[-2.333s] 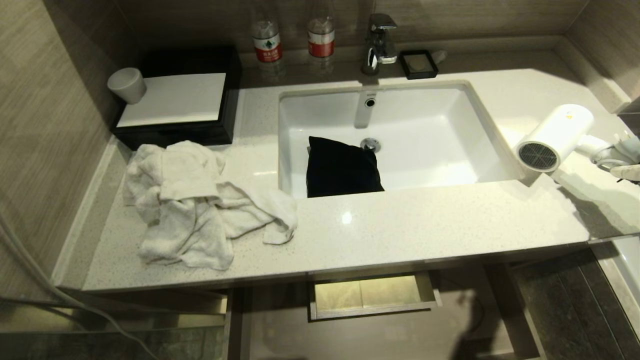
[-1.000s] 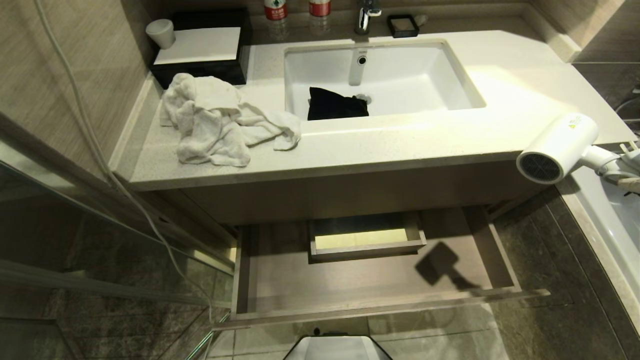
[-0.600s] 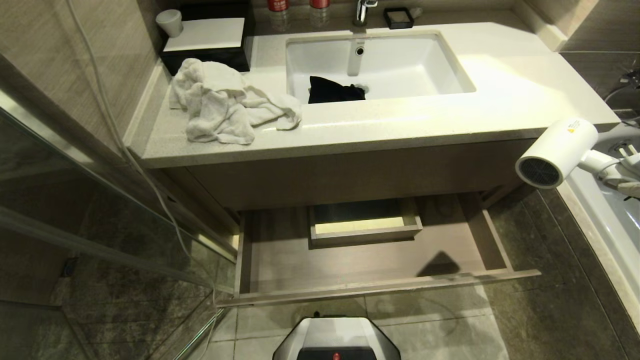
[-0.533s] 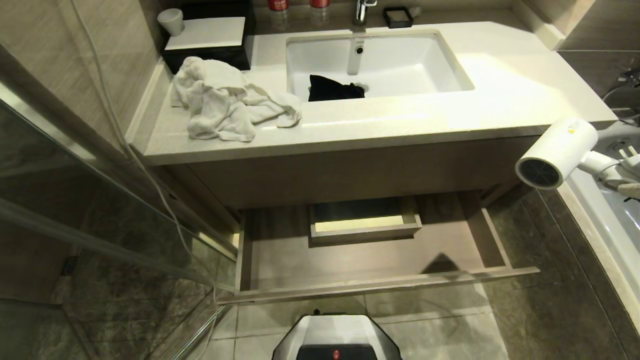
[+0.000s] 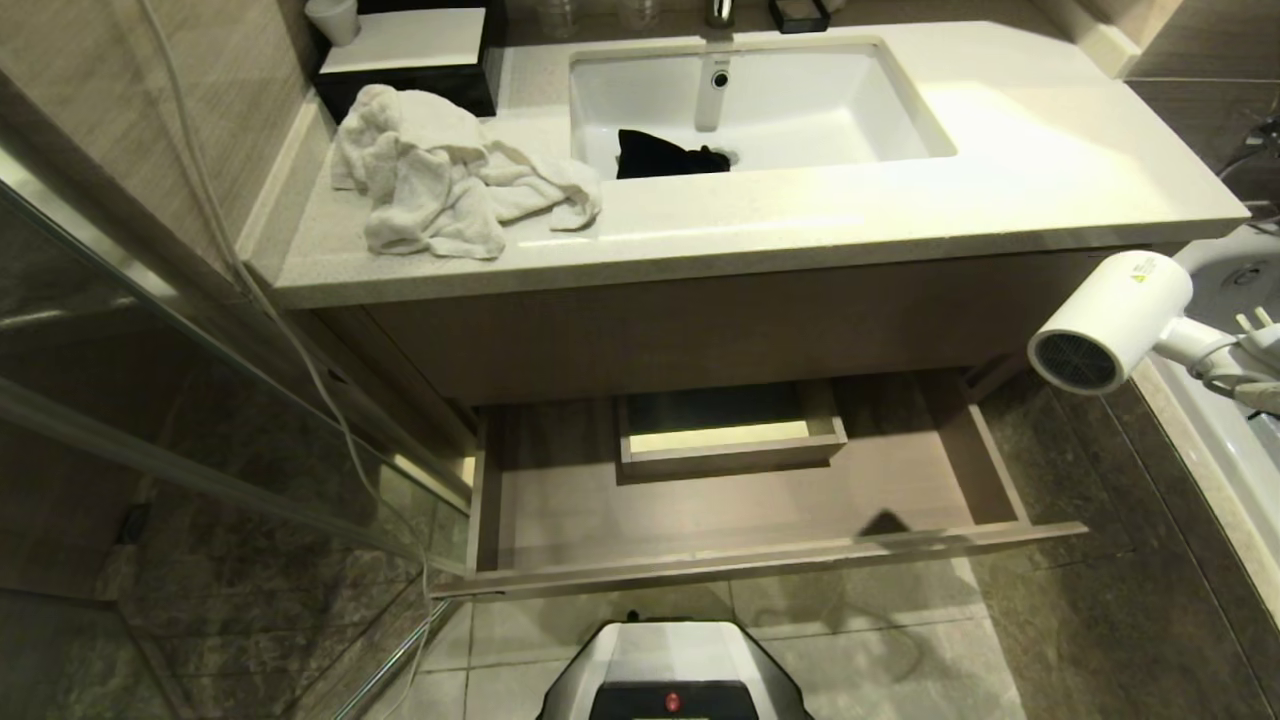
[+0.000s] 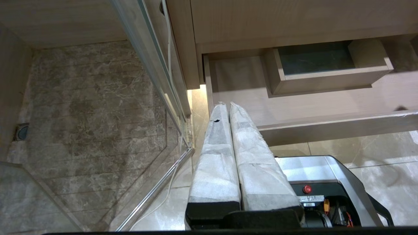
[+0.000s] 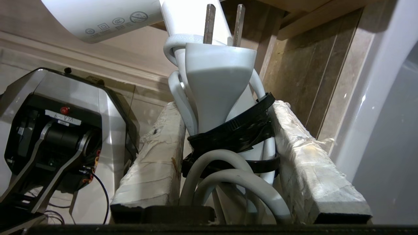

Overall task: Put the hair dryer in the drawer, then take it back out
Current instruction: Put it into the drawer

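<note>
**Hair dryer held in the air off the vanity's right end, drawer open below**

At far left a tiled wall and a glass partition with a metal frame border a dark marbled floor; a thin white cable hangs down in front of the glass. The pale speckled stone countertop carries a black box with a white top and a small white cup in the back left corner, then a crumpled white terry towel. The rectangular white sink is set under the stone, with a dark folded cloth lying in its basin.

Below the tall wood-grain front panel, the drawer stands pulled out: wide, shallow, light-brown wood grain, with a boxed rectangular cut-out at the middle of its floor. The left gripper, its padded fingers pressed together with nothing between them, hangs low near the drawer's left front corner, beside the robot's grey base.

At right, the hair dryer is in the air beyond the counter's right end and above the floor, outside the drawer, its smooth white barrel tilted and grey mesh grille facing down-left. The right gripper clamps its handle together with the strapped white cord bundle and plug, beside a glossy white bathtub rim.
</note>
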